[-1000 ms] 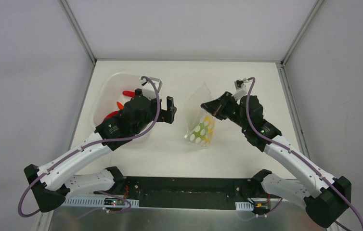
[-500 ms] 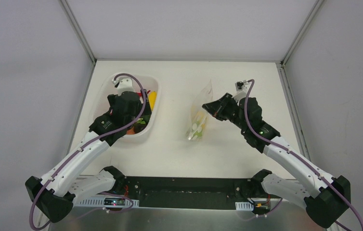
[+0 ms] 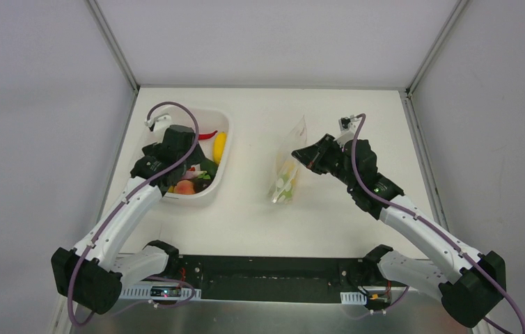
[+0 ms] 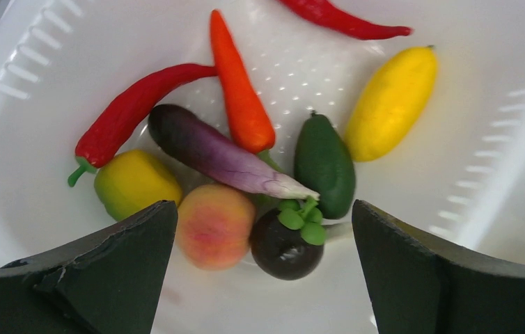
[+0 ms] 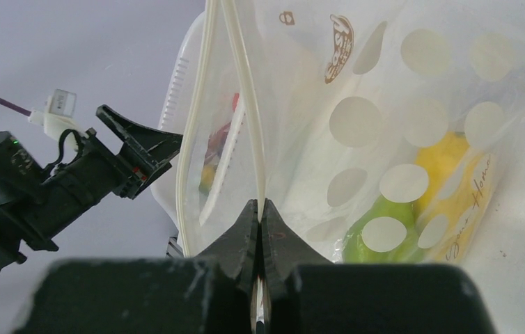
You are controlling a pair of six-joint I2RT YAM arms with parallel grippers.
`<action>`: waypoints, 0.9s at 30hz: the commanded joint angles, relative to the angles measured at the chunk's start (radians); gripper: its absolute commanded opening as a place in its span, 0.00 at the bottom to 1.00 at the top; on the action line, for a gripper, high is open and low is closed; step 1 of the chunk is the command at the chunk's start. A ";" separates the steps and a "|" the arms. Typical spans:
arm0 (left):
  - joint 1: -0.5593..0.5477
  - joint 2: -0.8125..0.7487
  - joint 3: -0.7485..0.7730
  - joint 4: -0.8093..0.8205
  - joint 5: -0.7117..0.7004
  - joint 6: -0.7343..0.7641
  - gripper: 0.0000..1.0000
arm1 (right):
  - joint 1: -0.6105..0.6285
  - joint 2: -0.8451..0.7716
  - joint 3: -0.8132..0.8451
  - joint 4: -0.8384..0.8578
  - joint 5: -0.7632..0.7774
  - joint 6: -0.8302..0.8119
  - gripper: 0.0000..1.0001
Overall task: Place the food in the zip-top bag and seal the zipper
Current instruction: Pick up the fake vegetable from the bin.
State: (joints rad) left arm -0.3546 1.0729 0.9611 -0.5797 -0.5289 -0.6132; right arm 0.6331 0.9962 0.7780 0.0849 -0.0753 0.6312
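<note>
My left gripper (image 4: 263, 268) is open and empty, low over the white tub (image 3: 223, 163) at the left. Between its jaws lie a peach (image 4: 214, 226) and a dark purple mangosteen (image 4: 287, 240). Beyond them lie an eggplant (image 4: 211, 149), a carrot (image 4: 240, 97), a red chili (image 4: 134, 104), a yellow pepper (image 4: 134, 182), a green avocado (image 4: 324, 165) and a yellow fruit (image 4: 388, 104). My right gripper (image 5: 260, 209) is shut on one zip strip (image 5: 249, 97) of the dotted zip-top bag (image 3: 286, 174). The bag's mouth gapes; a green and a yellow piece (image 5: 413, 202) lie inside.
A second red chili (image 4: 343, 21) lies at the tub's far side. The bag stands on the table between the two arms, right of the tub. Grey walls close the table on three sides.
My left gripper has swung left from beside the bag and come down over the tub. The right gripper holds the bag, which has turned edge-on and narrower.
</note>
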 commanded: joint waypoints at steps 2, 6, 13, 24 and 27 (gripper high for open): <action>0.079 0.077 -0.015 -0.027 0.007 -0.099 0.99 | -0.002 0.010 0.056 0.009 0.000 -0.003 0.00; 0.116 0.171 0.018 0.013 0.018 -0.101 0.99 | -0.003 0.026 0.066 0.008 -0.017 0.002 0.00; 0.211 0.278 0.039 0.066 0.099 -0.145 0.96 | -0.002 0.030 0.080 -0.012 -0.044 0.001 0.00; 0.241 0.483 0.139 0.131 0.069 -0.194 0.87 | -0.003 0.024 0.076 -0.015 -0.051 -0.003 0.00; 0.258 0.537 0.163 0.136 0.058 -0.221 0.82 | -0.002 0.022 0.079 -0.021 -0.051 -0.007 0.00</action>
State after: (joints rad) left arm -0.1215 1.5620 1.0744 -0.4629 -0.4534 -0.7773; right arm 0.6331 1.0317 0.8097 0.0536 -0.1154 0.6350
